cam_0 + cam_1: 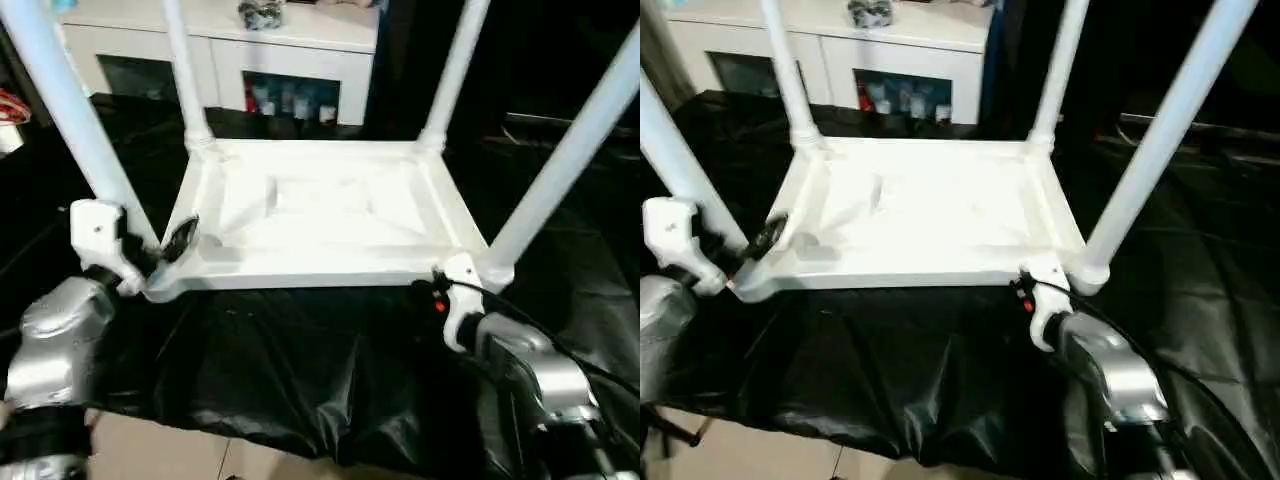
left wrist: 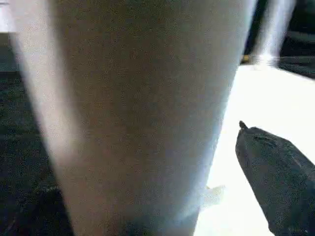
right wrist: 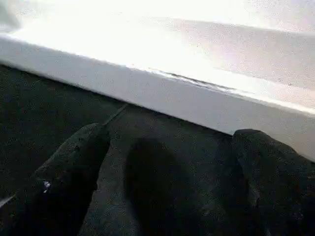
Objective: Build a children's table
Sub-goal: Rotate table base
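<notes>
Tabletop [image 1: 320,215] lies upside down on the black sheet [image 1: 300,370], ribbed underside up, with all four legs [image 1: 565,160] standing in its corner sockets; the white cabinet [image 1: 250,50] sits beyond its far edge. Judging by this, what remains is likely seating the near legs firmly and then turning the table over.

To do that well, each gripper should close squarely around its target, low by the socket, before any push or lift, so the leg is driven straight along its own axis and does not lean.

At the tabletop's near left corner, the left gripper [image 1: 165,250] straddles the base of that corner's leg [image 1: 70,110], fingers spread apart, one black finger [image 2: 275,177] over the tabletop's inner face; it does not look clamped. At the near right corner the right gripper [image 3: 167,177] sits low against the sheet, fingers wide apart and empty, pointing at the tabletop's near rim, forearm angled in from outside.
</notes>
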Robot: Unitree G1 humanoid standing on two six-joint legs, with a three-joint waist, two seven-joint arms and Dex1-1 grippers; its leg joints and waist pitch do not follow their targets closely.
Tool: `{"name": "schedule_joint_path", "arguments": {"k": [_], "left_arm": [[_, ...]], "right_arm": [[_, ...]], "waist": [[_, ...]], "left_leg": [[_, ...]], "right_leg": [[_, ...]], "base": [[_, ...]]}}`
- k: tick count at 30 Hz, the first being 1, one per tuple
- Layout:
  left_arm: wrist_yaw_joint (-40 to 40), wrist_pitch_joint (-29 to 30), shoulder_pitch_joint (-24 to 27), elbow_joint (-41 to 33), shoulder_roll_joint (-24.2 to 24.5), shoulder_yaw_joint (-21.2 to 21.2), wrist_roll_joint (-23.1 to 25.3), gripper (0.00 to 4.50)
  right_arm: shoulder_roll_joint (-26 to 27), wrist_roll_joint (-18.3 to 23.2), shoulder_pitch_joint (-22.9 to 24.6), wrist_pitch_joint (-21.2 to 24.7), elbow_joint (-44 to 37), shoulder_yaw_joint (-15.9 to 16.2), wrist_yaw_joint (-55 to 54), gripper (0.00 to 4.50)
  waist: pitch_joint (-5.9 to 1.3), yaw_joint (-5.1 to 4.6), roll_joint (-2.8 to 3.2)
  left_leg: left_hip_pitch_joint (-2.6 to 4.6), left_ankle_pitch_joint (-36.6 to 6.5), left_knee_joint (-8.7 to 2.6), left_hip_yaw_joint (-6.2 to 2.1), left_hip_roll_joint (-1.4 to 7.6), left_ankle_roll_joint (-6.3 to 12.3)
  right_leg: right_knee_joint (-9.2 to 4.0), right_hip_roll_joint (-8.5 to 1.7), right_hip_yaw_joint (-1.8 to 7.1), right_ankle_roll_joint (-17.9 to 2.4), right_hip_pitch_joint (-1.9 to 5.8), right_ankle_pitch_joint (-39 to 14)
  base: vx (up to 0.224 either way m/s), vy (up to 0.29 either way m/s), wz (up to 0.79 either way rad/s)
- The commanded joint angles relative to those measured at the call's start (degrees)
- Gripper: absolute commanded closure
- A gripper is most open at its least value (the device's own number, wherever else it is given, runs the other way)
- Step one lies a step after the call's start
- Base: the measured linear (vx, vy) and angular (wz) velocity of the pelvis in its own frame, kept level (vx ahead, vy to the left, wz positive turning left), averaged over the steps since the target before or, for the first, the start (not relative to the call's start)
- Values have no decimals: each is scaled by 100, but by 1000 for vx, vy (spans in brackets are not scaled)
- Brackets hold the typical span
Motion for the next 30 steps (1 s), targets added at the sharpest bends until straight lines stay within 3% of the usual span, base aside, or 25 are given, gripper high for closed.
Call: {"name": "schedule_joint_path", "arguments": {"k": [1,2,3,6,7,14,25,30], "left_arm": [[-572,351,180,-382,95,-253,-316,7],[-760,484,280,-531,161,-304,-427,7],[-918,643,385,-691,219,-361,-544,7],[-1245,984,617,-1074,344,-527,-784,7],[-1375,1097,705,-1223,401,-606,-860,7],[-1854,1646,969,-2030,441,-1097,-1338,7],[-1813,2615,768,-2854,88,-1513,-2226,7],[-1869,2712,657,-2837,-30,-1656,-2287,7]], "right_arm": [[47,-97,-192,-121,194,-72,-169,0],[77,-106,-260,-154,298,-90,-204,0],[108,-110,-327,-180,397,-108,-226,0],[176,-141,-475,-272,594,-103,-228,0],[196,-170,-516,-332,649,-74,-217,0],[381,-283,-831,-767,1100,250,113,0],[822,-420,-1350,-1374,1985,627,849,0],[932,-387,-1482,-1541,2218,686,1275,0]], "waist": [[-321,12,16],[-329,21,23],[-316,12,25],[-311,22,25],[-320,15,26],[-318,-21,11],[-319,-93,-23],[-321,-120,-25]], "left_leg": [[137,-1791,-471,-124,243,-186],[151,-1789,-461,-126,246,-201],[121,-1770,-479,-126,240,-201],[160,-1822,-464,-106,237,-208],[115,-1713,-480,-123,241,-211],[114,-1609,-472,-105,233,-185],[107,-1570,-441,-95,225,-157],[104,-1565,-439,-106,229,-155]], "right_leg": [[-424,-354,268,-997,161,-1959],[-400,-365,274,-1021,150,-1917],[-401,-357,273,-1023,168,-1919],[-408,-356,289,-1006,143,-1964],[-379,-369,284,-1029,186,-1887],[-369,-346,291,-1040,199,-1782],[-357,-322,286,-1128,210,-1783],[-348,-327,283,-1154,227,-1730]], "base": [[0,0,0],[0,0,0],[0,0,0],[0,0,0],[0,0,0],[0,0,0],[0,0,0],[0,0,0]]}}
